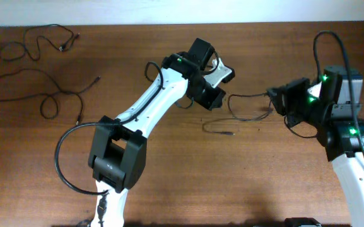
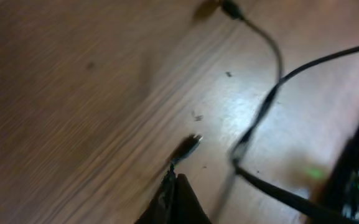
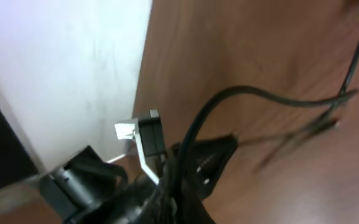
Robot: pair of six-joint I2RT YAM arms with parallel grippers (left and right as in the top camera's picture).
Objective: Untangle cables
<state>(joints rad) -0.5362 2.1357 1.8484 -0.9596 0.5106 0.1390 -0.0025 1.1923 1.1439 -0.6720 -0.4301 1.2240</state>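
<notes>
Cables (image 2: pixel 274 50) apparently black, brown wood-grain table (image 1: pixel 232 183)

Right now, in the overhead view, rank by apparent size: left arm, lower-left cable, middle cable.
Largest to smallest:
1. left arm
2. lower-left cable
3. middle cable
The arm stands nearer the camera, which inflates it.

The brown wood-grain surface (image 1: pixel 188 189) carries three thin black cables. Two lie in loose loops at its far left corner, the far cable (image 1: pixel 54 26) apart from the near cable (image 1: pixel 17 71). A third cable (image 1: pixel 248 118) trails across the middle, its metal-tipped plug (image 2: pixel 191 144) flat on the wood.
</notes>
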